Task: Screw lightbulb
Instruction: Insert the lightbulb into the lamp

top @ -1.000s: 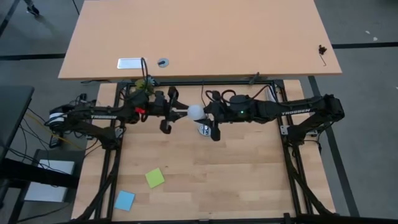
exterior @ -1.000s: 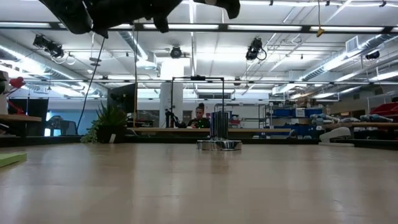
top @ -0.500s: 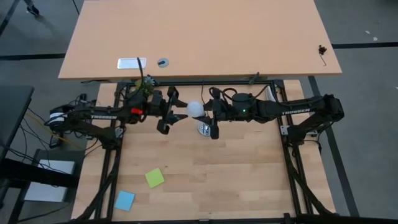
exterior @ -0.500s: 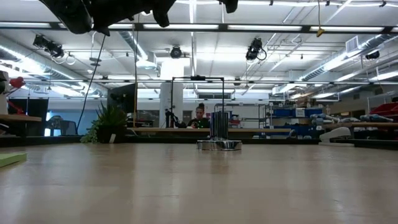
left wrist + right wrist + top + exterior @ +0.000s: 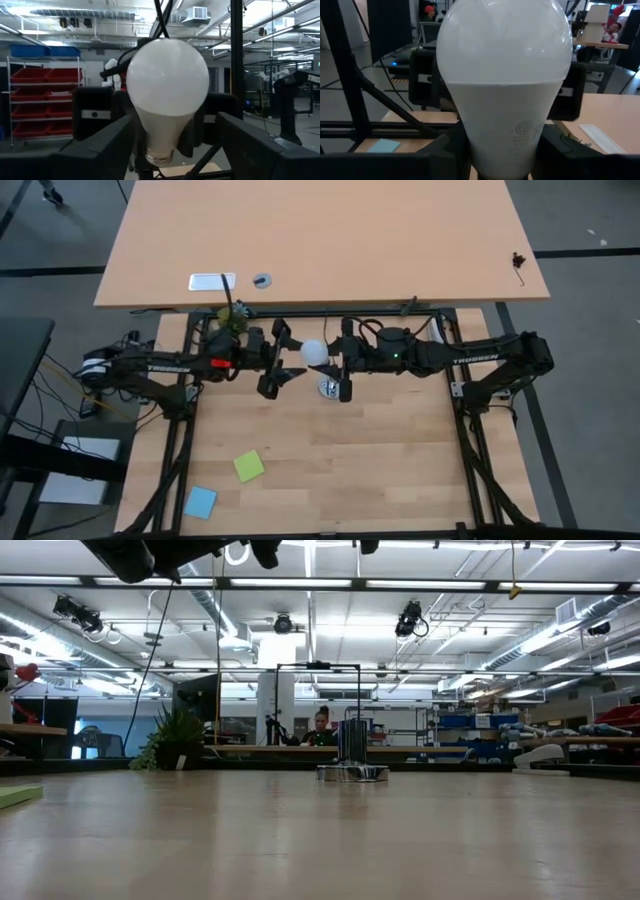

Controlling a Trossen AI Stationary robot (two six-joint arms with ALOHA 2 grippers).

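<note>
On the pale wood-grain desk (image 5: 330, 470), near the left, lie a blue square note (image 5: 200, 502) and a green one (image 5: 249, 466). The left gripper (image 5: 281, 354) reaches in level from the left, raised above the desk, its dark fingers (image 5: 100, 150) spread wide and clear of the bulb (image 5: 315, 353). The bulb is smooth, frosted white and pear-shaped with a greyish metal base, and hangs in the air between the two arms over the desk's far middle. The right gripper (image 5: 344, 360), stretched in level from the right, has its fingers (image 5: 440, 155) clamped on the bulb's narrow neck. Just below the bulb a shiny round socket (image 5: 328, 388) sits on the desk.
</note>
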